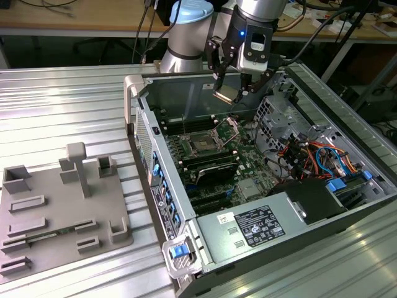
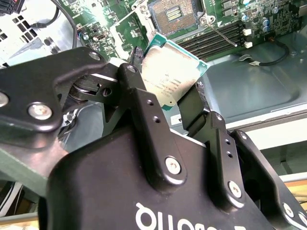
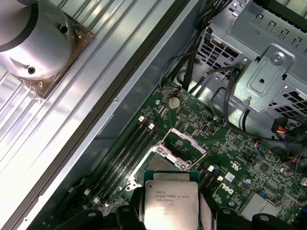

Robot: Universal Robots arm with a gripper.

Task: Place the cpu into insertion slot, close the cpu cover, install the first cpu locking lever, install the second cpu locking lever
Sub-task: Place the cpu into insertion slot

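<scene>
As I look at the exterior view, end effector (image 1: pixel 231 93) grips the cpu (image 1: pixel 224 94) by its edges | cpu is in air above insertion slot (image 1: pixel 203 144), not touching | cpu cover (image 1: pixel 228 128) stands raised

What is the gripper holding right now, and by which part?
The cpu, clamped at two opposite side edges between the fingers, metal face left uncovered.

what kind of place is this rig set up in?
Likely a robotics lab bench: an open computer case on a ribbed metal table, a grey fixture tray beside it, wooden desks with cables behind.
</scene>
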